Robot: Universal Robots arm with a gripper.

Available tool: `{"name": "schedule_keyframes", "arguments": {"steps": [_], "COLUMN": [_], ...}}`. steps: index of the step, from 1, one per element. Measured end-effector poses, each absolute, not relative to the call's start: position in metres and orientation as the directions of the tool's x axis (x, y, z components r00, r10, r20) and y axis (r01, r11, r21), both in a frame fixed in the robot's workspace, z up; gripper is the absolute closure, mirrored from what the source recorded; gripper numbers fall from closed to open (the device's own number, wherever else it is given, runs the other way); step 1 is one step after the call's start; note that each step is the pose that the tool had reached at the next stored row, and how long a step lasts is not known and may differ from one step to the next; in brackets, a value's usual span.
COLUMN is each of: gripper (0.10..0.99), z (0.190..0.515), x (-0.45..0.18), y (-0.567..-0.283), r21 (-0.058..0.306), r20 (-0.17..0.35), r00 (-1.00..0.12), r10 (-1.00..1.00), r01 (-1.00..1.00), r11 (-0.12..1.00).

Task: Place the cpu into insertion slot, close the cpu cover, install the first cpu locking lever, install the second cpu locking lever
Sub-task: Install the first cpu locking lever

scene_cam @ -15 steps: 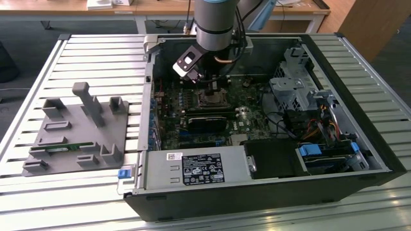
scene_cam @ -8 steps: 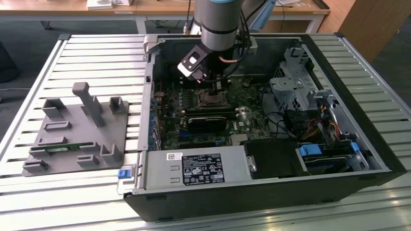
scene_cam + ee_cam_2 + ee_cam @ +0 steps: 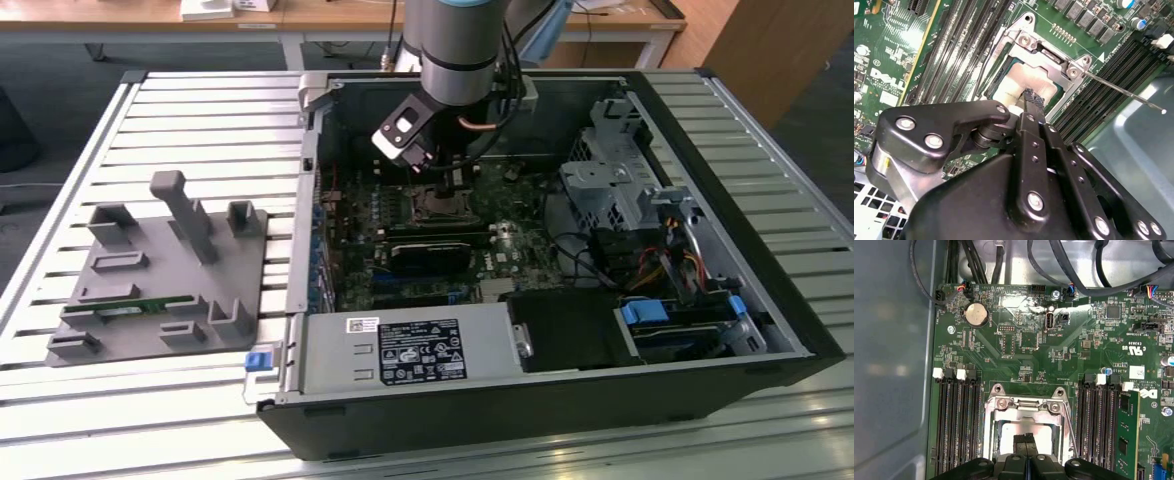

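We see the end effector (image 3: 447, 183) lowered inside the open computer case (image 3: 534, 400), which lies on the slatted counter (image 3: 200, 110). Its two black fingers (image 3: 1020, 439) are pressed together with nothing visible between them, so we read it as closed on nothing. Directly beneath the tips sits the insertion slot (image 3: 445, 207), and the cpu (image 3: 1010, 82) lies flat inside it, its pale metal top showing in both wrist views. The fingertips sit over the cpu's middle, but we cannot tell whether they touch it. The cpu cover (image 3: 1026, 406) appears to lie down around the cpu, its window framing the pale top just ahead of the tips. A thin locking lever (image 3: 1124, 91) runs out from a corner of the cover, just beside the end effector, and reaches over the neighbouring memory slots (image 3: 956, 415). The green motherboard (image 3: 1019, 347) spreads around the slot, and a round coin battery (image 3: 976, 314) lies well beyond the tips. Well off to one side, outside the case, a grey fixture (image 3: 160, 290) rests on the counter.
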State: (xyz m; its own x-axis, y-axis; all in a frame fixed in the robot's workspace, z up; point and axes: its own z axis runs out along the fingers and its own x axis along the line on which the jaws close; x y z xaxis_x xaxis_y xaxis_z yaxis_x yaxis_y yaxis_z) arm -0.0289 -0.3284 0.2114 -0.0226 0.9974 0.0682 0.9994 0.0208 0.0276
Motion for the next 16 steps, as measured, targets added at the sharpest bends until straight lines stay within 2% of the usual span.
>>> {"name": "schedule_keyframes", "arguments": {"steps": [16], "gripper": [0.98], "z": [0.233], "x": [-0.029], "y": [-0.328], "r21": [0.028], "r20": [0.068], "r00": [-0.023], "r10": [0.997], "r01": [0.999], "r11": [0.021]}}
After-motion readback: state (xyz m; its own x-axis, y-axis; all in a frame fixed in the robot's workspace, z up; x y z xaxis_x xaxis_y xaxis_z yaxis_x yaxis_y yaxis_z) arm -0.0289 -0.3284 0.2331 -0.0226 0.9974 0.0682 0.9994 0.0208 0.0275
